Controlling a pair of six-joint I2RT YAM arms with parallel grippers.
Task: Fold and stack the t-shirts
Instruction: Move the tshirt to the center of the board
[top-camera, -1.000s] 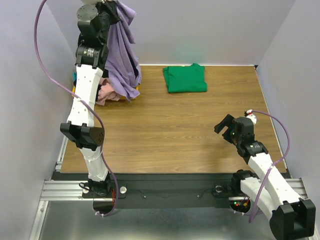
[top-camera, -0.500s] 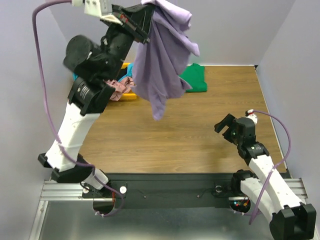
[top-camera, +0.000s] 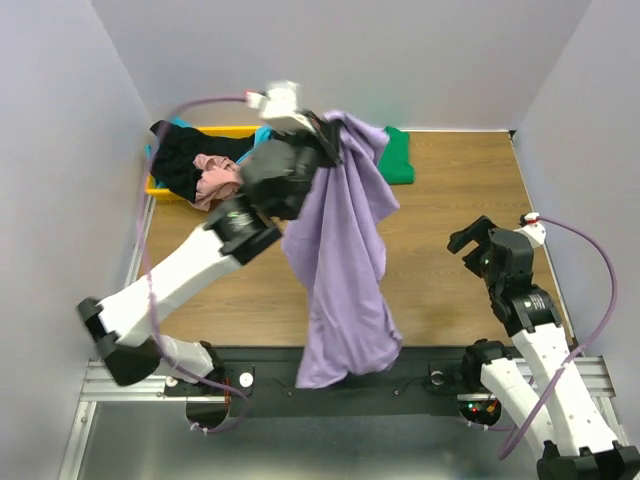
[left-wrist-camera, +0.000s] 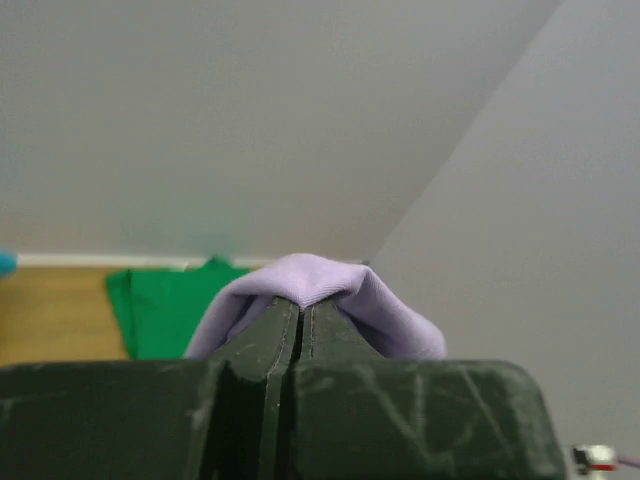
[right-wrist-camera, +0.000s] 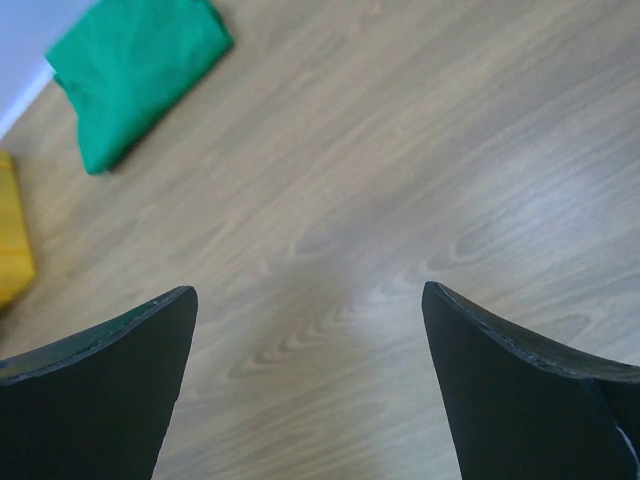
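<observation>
The lavender purple t-shirt (top-camera: 345, 270) hangs in a long drape from my left gripper (top-camera: 332, 133), which is shut on a bunched fold of it high above the middle of the table. In the left wrist view the purple cloth (left-wrist-camera: 322, 283) bulges out over the closed left gripper (left-wrist-camera: 301, 306). A folded green t-shirt (top-camera: 400, 157) lies flat at the back, partly hidden behind the purple one, and shows too as the green t-shirt (left-wrist-camera: 160, 312) and the green t-shirt (right-wrist-camera: 135, 70). My right gripper (top-camera: 468, 236) hovers open at the right over bare wood, the right gripper (right-wrist-camera: 310, 295) holding nothing.
A yellow tray (top-camera: 160, 186) at the back left holds a black t-shirt (top-camera: 180, 152), a dusty pink one (top-camera: 215, 180) and a bit of teal (top-camera: 172, 126). The tray's corner (right-wrist-camera: 12, 230) shows in the right wrist view. Grey walls close in on three sides.
My left arm has swung from the back left corner towards the table's middle, carrying the purple t-shirt, which now hangs down to the front edge. The right arm has shifted slightly right.
</observation>
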